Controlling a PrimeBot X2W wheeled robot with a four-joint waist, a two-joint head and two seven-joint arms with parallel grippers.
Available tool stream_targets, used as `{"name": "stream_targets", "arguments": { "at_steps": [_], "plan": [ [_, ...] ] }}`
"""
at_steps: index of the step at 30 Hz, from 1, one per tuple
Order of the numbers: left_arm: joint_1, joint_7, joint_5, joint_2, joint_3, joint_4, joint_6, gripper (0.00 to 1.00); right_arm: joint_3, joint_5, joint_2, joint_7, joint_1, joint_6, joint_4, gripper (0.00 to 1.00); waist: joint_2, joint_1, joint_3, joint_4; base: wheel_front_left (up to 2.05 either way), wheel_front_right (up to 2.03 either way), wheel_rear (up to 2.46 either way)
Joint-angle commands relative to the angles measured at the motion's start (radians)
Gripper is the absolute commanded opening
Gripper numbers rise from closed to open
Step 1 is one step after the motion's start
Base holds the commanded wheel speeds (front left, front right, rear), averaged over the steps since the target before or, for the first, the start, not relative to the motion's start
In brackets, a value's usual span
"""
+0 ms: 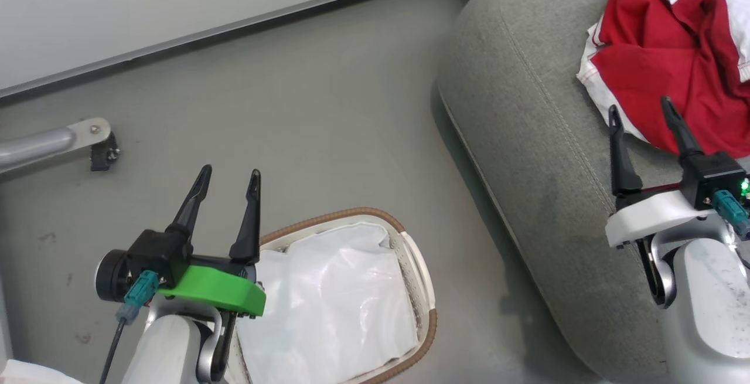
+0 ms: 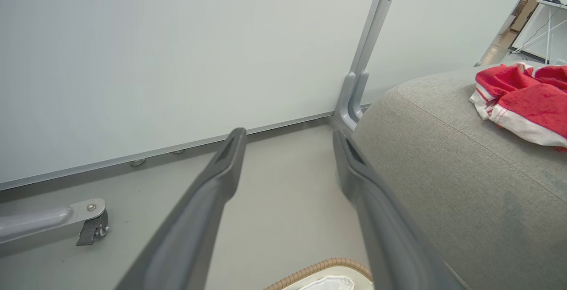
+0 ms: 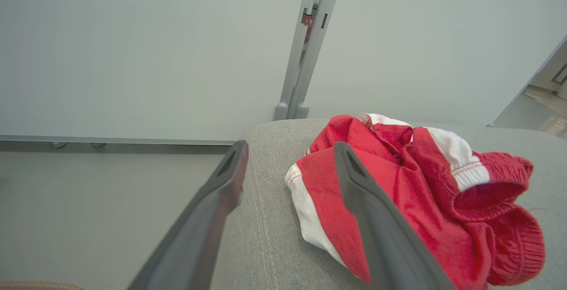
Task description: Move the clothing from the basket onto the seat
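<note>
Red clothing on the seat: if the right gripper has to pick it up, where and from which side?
Probably the bunched red ridge in the middle of the clothing, from above, right gripper open astride it. The folds stand up off the seat there; the white-trimmed hem lies flat, leaving little to pinch.

The red clothing (image 1: 662,61), white-panelled with stripe trim, is lying crumpled on the grey seat (image 1: 527,167) near its rounded corner. The cream basket (image 1: 430,325) with a brown woven rim is sitting upright apart from the seat, its white liner (image 1: 334,308) showing inside.
</note>
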Motion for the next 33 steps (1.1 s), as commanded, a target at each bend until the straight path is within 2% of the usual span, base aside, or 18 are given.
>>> {"name": "stream_targets", "arguments": {
  "at_steps": [1, 14, 23, 31, 32, 33],
  "plan": [
    [0.027, 0.001, 0.018, -0.007, 0.022, 0.001, -0.004, 1.00, 0.016, 0.015, 0.002, -0.005, 0.025, -0.001, -0.006, 1.00, 0.0000, 0.0000, -0.075, 0.084, 0.00, 0.00, 0.00],
    [0.118, 0.001, 0.079, -0.065, 0.215, 0.058, -0.004, 1.00, 0.100, 0.056, 0.055, -0.005, 0.102, -0.001, 0.034, 1.00, 0.0000, 0.0000, -0.152, 0.191, 0.00, 0.00, 0.00],
    [0.186, 0.001, 0.082, -0.074, 0.255, 0.075, -0.004, 1.00, 0.098, 0.088, 0.058, -0.005, 0.184, -0.001, 0.054, 1.00, 0.0000, 0.0000, -0.205, 0.217, 0.00, 0.00, 0.00],
    [0.240, 0.001, 0.014, -0.079, 0.241, 0.091, -0.004, 1.00, 0.099, 0.103, 0.058, -0.005, 0.238, -0.001, 0.067, 1.00, 0.0000, 0.0000, -0.239, 0.222, 0.00, 0.00, 0.00],
    [0.225, 0.000, 0.017, -0.080, 0.241, 0.090, 0.000, 0.00, 0.101, 0.101, 0.062, 0.000, 0.228, 0.000, 0.066, 0.00, 0.0000, 0.0000, -0.235, 0.219, 0.00, 0.00, 0.00],
    [0.230, 0.000, 0.018, -0.083, 0.239, 0.100, 0.000, 0.00, 0.102, 0.100, 0.064, 0.001, 0.233, 0.000, 0.076, 0.00, 0.0000, 0.0000, -0.236, 0.219, 0.00, 0.00, 0.00]
  ]
}}
